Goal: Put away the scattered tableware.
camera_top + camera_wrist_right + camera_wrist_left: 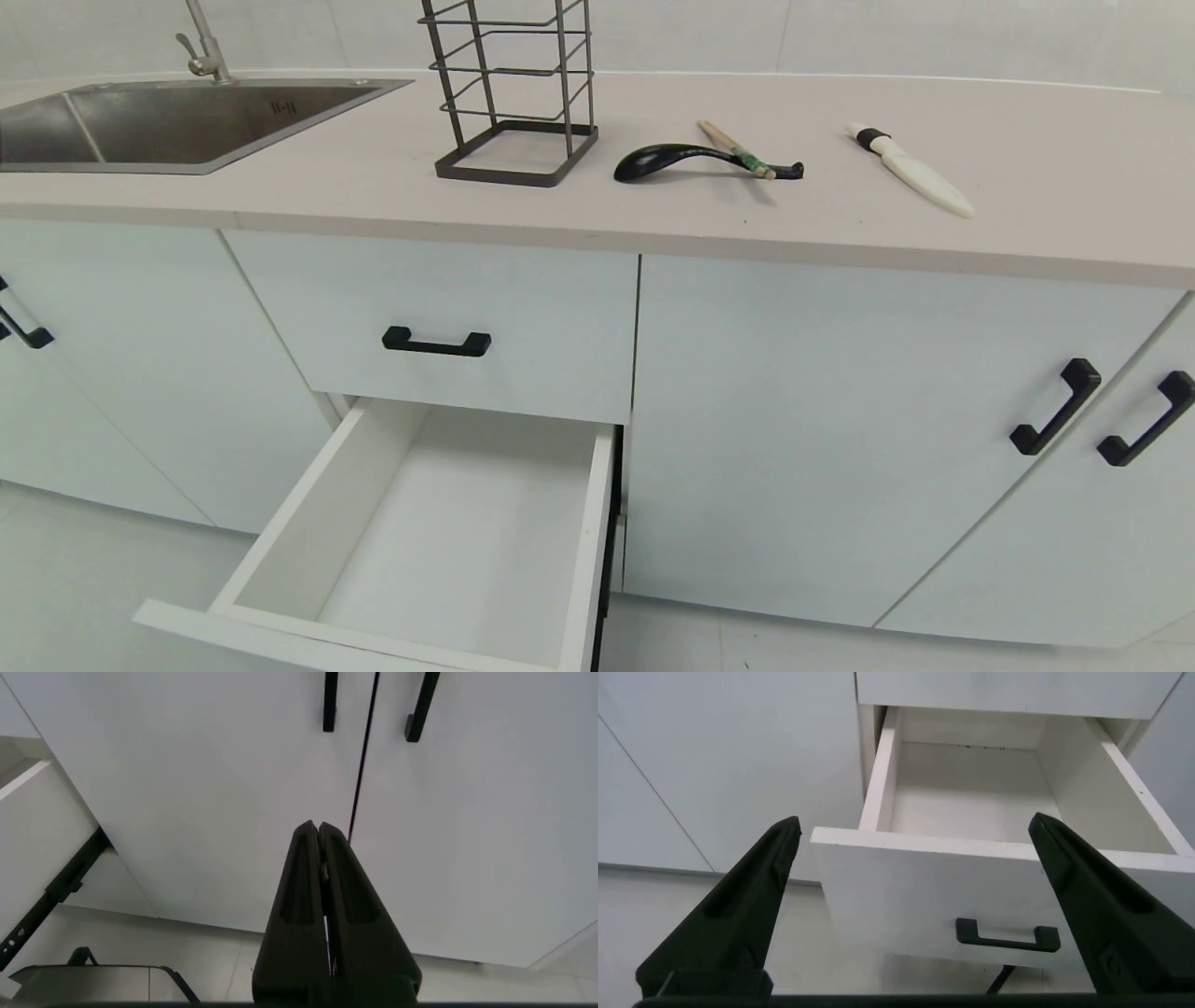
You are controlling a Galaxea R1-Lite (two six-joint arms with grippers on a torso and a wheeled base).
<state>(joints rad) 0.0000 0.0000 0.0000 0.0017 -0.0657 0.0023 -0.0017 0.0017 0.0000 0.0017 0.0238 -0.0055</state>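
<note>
On the counter lie a black spoon (pixel 653 161), a wooden stick (pixel 735 147) crossing its handle, and, farther right, a white utensil with a black band (pixel 920 175). Left of them stands a dark wire rack (pixel 516 93). Below the counter the lower drawer (pixel 583 541) is pulled out and holds nothing. My left gripper (pixel 915 821) is open, low in front of the drawer front (pixel 906 896) and above its black handle (pixel 1008 936). My right gripper (pixel 318 829) is shut on nothing, close to the white cabinet doors (pixel 234 793).
A steel sink (pixel 187 121) with a faucet (pixel 201 47) takes up the counter's left end. The upper drawer handle (pixel 436 343) sits above the open drawer. Two black door handles (pixel 1055 406) stand out from the right cabinet doors. A white floor lies below.
</note>
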